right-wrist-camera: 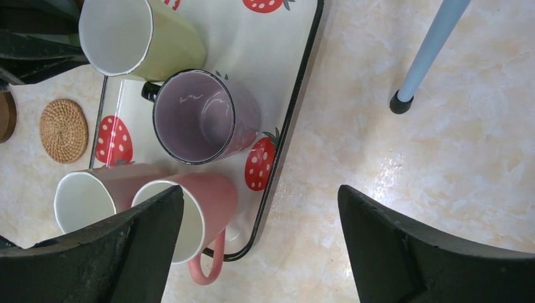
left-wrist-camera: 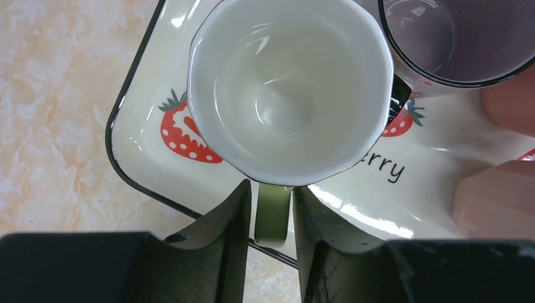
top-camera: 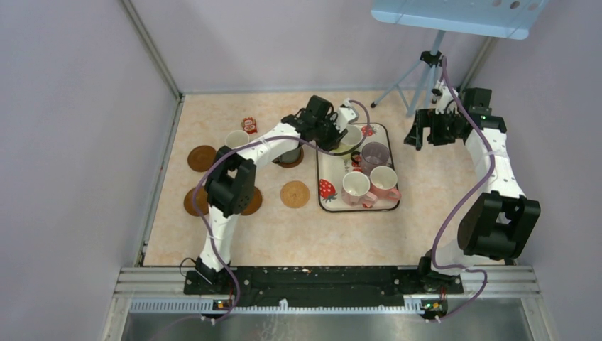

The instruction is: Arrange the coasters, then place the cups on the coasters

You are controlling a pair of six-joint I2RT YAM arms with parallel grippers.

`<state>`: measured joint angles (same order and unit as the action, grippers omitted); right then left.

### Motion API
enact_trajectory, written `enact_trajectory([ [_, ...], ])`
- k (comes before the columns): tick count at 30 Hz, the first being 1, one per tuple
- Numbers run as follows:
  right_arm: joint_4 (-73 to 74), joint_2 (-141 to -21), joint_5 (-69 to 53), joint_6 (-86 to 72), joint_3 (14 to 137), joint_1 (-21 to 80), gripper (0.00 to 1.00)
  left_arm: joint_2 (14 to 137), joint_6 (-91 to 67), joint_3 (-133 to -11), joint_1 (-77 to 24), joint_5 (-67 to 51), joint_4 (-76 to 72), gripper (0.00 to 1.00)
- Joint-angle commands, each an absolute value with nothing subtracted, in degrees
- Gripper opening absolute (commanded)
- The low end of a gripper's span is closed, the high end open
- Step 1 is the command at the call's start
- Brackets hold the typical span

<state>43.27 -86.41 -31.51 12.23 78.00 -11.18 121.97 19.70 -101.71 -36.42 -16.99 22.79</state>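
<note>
A light yellow-green cup (left-wrist-camera: 290, 88) stands in the far left corner of the strawberry tray (left-wrist-camera: 142, 151). My left gripper (left-wrist-camera: 272, 189) straddles its handle (left-wrist-camera: 272, 218); the jaws are narrowly open, with a thin gap showing beside the handle. The purple cup (top-camera: 375, 155), a pale pinkish cup (top-camera: 355, 188) and the pink cup (top-camera: 384, 182) also stand in the tray. A dark green cup (top-camera: 289, 151) sits on a dark coaster, and a pale cup (top-camera: 237, 138) stands further left. Brown coasters (top-camera: 201, 158) (top-camera: 192, 201) and a tan coaster (top-camera: 294, 194) lie bare. My right gripper (right-wrist-camera: 260, 189) hangs wide open right of the tray, holding nothing.
A small red packet (top-camera: 249, 125) lies at the back left. A tripod (top-camera: 419, 78) stands at the back right, its leg (right-wrist-camera: 423, 57) close to my right gripper. Walls close in the table on both sides. A third brown coaster (top-camera: 251, 202) shows half under my left arm.
</note>
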Motion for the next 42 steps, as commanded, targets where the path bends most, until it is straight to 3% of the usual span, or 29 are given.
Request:
enact_trajectory([
  [1, 42.7, -85.0, -31.8, 12.6, 78.9, -11.9, 0.90, 123.8, 20.3, -105.2, -36.5, -16.7, 24.7, 0.38],
  [13, 42.8, -84.9, -31.5, 13.0, 78.9, -11.9, 0.90, 129.5, 20.5, -112.4, -36.5, -17.0, 28.3, 0.42],
  [17, 43.0, -84.9, -31.4, 13.3, 79.2, -11.9, 0.90, 130.7, 20.6, -114.4, -36.5, -17.2, 29.3, 0.35],
  [27, 42.3, -85.6, -32.2, 12.7, 79.6, -11.9, 0.90, 126.5, 18.8, -115.9, -35.8, -17.4, 25.8, 0.01],
  [42, 39.4, -87.7, -36.1, 9.6, 81.2, -10.2, 0.90, 113.7, 7.1, -121.4, -17.9, -28.1, 23.8, 0.00],
])
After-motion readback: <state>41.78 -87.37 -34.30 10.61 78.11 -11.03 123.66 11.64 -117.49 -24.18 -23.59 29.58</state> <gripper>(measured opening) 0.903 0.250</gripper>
